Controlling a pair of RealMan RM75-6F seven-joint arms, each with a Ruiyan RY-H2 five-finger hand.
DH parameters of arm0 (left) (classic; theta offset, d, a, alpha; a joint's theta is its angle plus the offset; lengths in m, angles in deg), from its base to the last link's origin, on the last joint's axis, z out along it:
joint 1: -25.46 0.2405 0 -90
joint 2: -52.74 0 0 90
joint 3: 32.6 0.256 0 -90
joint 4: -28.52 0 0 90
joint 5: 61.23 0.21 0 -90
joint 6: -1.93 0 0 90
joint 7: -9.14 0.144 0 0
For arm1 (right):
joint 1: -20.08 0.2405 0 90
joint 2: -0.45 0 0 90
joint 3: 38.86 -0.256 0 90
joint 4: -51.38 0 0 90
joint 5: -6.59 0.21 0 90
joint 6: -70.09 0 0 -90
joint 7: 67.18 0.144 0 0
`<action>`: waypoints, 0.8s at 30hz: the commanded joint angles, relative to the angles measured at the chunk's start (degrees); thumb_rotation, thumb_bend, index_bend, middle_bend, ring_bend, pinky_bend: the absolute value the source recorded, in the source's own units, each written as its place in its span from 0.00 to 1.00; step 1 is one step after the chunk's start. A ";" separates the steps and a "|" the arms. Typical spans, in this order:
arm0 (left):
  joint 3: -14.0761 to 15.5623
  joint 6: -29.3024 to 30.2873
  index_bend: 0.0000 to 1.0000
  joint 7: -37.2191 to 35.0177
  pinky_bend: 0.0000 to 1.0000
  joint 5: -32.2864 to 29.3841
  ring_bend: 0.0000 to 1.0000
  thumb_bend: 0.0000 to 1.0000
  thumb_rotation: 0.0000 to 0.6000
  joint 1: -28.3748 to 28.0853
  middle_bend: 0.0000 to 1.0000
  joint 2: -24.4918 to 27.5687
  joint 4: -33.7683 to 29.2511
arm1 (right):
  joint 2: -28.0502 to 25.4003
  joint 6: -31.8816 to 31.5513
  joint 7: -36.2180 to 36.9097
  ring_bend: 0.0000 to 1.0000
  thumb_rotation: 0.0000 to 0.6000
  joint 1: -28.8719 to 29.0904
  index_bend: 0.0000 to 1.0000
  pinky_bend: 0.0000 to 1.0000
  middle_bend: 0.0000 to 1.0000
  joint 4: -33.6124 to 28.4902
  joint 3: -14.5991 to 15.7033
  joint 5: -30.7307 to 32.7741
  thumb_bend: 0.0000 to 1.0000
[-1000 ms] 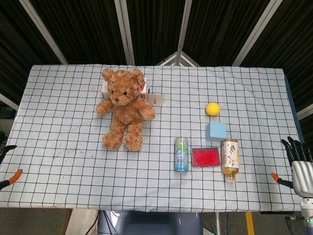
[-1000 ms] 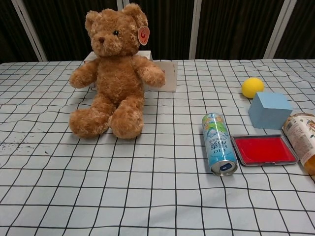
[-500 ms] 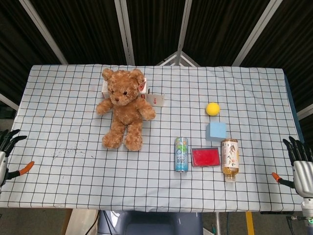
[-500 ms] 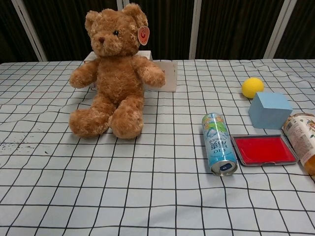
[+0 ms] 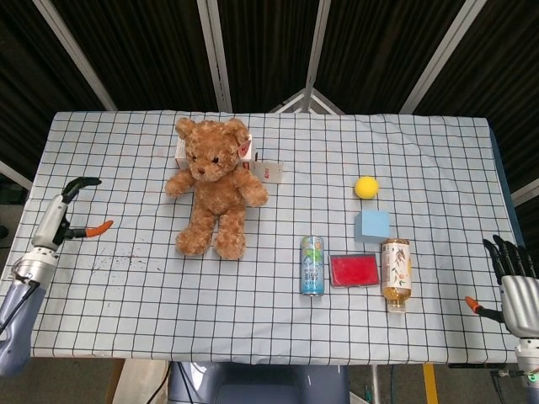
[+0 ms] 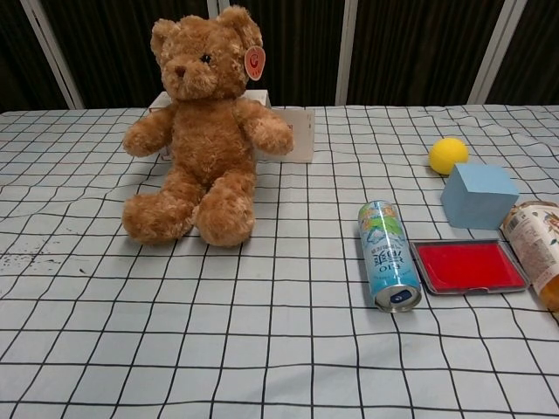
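A brown teddy bear point(image 5: 214, 185) point(image 6: 202, 131) sits at the back left of the checked table, leaning against a white box point(image 5: 263, 169). My left hand point(image 5: 66, 215) is over the table's left edge, empty, its fingers spread, well left of the bear. My right hand point(image 5: 515, 282) hangs off the table's right edge, fingers apart and holding nothing; nearest to it lies a tea bottle point(image 5: 396, 271) point(image 6: 534, 249). Neither hand shows in the chest view.
A blue drink can point(image 5: 312, 265) point(image 6: 388, 267) lies on its side beside a flat red tin point(image 5: 354, 269) point(image 6: 468, 265). Behind them are a light blue cube point(image 5: 371, 224) point(image 6: 478, 194) and a yellow ball point(image 5: 365, 187) point(image 6: 448, 154). Dark specks point(image 5: 114, 259) mark the cloth at left.
My left hand has moved inward from the table's left edge over the cloth. The right hand barely shifted. The objects have not moved.
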 commanded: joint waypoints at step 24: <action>-4.87 -12.12 0.25 4.08 0.00 -12.93 0.00 0.30 1.00 -11.84 0.13 -19.93 18.81 | -0.37 0.57 0.92 0.00 1.00 0.00 0.05 0.00 0.02 -0.21 0.05 0.27 0.13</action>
